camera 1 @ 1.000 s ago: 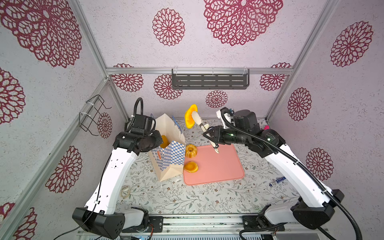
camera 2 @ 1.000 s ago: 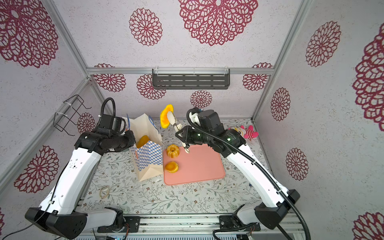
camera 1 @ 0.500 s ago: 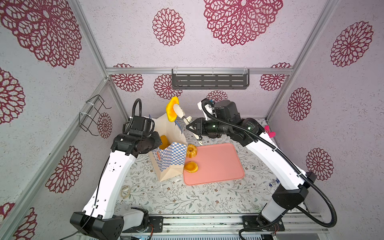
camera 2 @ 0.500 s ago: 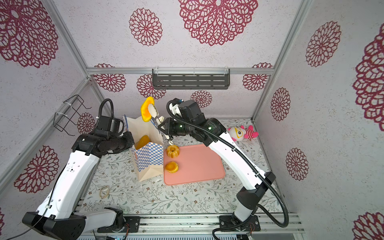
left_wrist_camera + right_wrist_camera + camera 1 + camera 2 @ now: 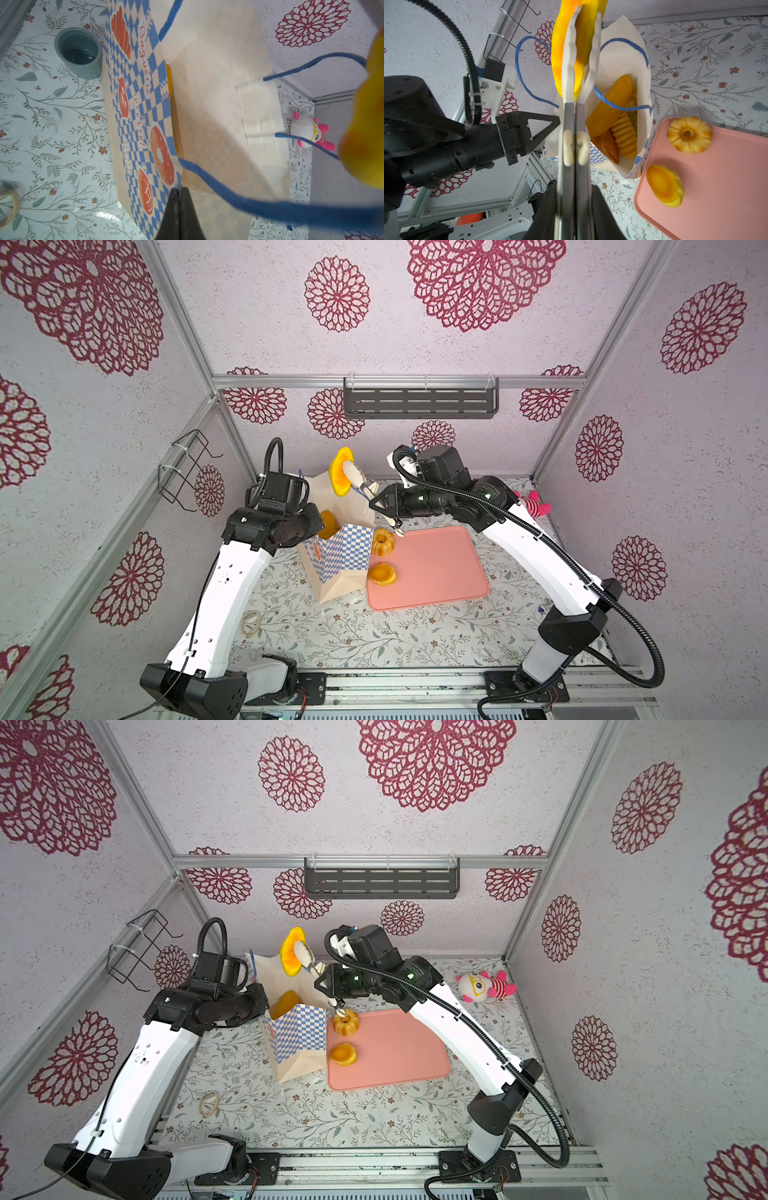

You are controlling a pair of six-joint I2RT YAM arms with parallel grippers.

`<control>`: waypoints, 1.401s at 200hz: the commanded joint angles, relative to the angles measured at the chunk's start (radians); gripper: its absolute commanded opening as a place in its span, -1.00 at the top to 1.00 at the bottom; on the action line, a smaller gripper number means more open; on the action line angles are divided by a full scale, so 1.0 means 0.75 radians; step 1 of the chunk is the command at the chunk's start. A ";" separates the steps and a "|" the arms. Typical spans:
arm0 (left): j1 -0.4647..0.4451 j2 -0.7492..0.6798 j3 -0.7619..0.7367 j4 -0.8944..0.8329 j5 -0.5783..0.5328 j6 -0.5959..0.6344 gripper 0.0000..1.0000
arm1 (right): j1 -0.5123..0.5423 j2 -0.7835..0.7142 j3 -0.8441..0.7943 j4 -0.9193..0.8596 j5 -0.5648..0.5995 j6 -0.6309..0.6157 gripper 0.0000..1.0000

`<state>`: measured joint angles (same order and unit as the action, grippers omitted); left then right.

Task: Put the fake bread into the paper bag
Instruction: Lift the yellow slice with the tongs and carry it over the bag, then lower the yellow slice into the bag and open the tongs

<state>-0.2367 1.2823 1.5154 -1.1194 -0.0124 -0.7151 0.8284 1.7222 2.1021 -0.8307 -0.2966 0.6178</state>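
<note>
1. Right gripper [image 5: 575, 212] is pressed together on a pair of tongs [image 5: 569, 83]. The tongs' white tips pinch a yellow bread piece [image 5: 338, 477], raised above the paper bag [image 5: 336, 564] near the far rim of its mouth. We cannot tell whether it hangs squarely over the opening.
2. We judge the step in hand to be the drop. We bring the piece over the middle of the mouth, lower it edge-first below the rim, and only then ease the squeeze on the tongs.
3. Inside the bag a long loaf [image 5: 618, 89] and a ridged roll [image 5: 625, 135] lean together, so we aim for the free space beside them.
4. One blue cord handle [image 5: 623, 108] droops across the mouth, and we steer the tongs clear of it so nothing snags.
5. Left gripper [image 5: 178, 199] is clamped on the bag's rim and holds the mouth open. We want that grip steady, since a tall paper bag probably tips easily.
6. Just beside the bag, a ring cake [image 5: 382, 542] and a bun [image 5: 381, 573] lie on the pink tray [image 5: 436, 568], not yet bagged.
7. Well apart, a plush toy [image 5: 484, 988] lies by the back wall, and a cup [image 5: 78, 52] stands near the bag. We leave both alone.
</note>
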 commanded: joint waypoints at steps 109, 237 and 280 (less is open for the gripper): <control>0.005 0.026 0.019 0.071 -0.001 -0.006 1.00 | 0.055 0.129 0.159 -0.247 0.085 -0.160 1.00; 0.005 0.022 0.031 0.049 -0.003 0.002 1.00 | 0.047 0.091 0.159 -0.191 0.101 -0.123 0.37; 0.005 0.019 0.038 0.040 -0.003 0.005 1.00 | 0.039 0.081 0.160 -0.168 0.098 -0.106 0.29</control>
<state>-0.2367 1.2972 1.5162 -1.0981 -0.0113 -0.7147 0.8680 1.8454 2.1838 -1.0065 -0.2382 0.5251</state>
